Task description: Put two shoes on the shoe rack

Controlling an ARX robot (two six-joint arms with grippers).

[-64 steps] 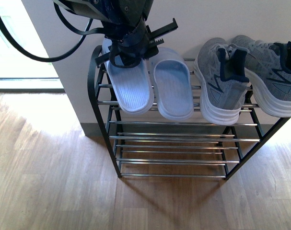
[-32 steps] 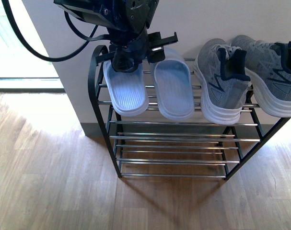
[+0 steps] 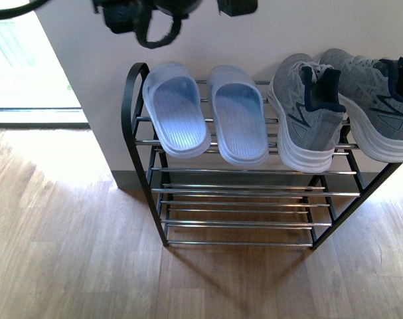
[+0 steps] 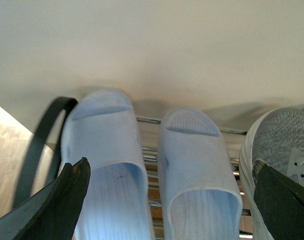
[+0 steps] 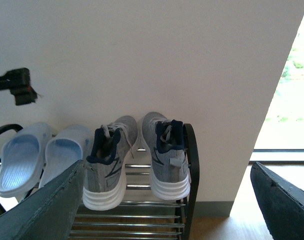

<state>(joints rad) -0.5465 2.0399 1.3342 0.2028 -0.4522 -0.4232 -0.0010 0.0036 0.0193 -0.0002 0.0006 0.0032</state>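
Two pale blue slide sandals (image 3: 178,113) (image 3: 240,119) lie side by side on the top tier of the black shoe rack (image 3: 129,100), at its left. Two grey knit sneakers (image 3: 307,116) (image 3: 380,106) lie on the same tier at the right. My left gripper (image 3: 178,8) is open and empty, high above the sandals at the picture's top edge. In the left wrist view both sandals show beyond my left gripper's spread fingers. My right gripper (image 5: 167,172) is open and empty, well back from the sneakers (image 5: 109,160) (image 5: 167,150).
A white wall (image 3: 287,26) stands right behind the rack. The lower chrome bars (image 3: 241,224) hold nothing. Wooden floor (image 3: 68,252) lies in front and to the left. A bright window (image 5: 287,100) is to the right of the wall.
My left gripper has let go of the left sandal and risen away from it. The sandal stays on the top tier.
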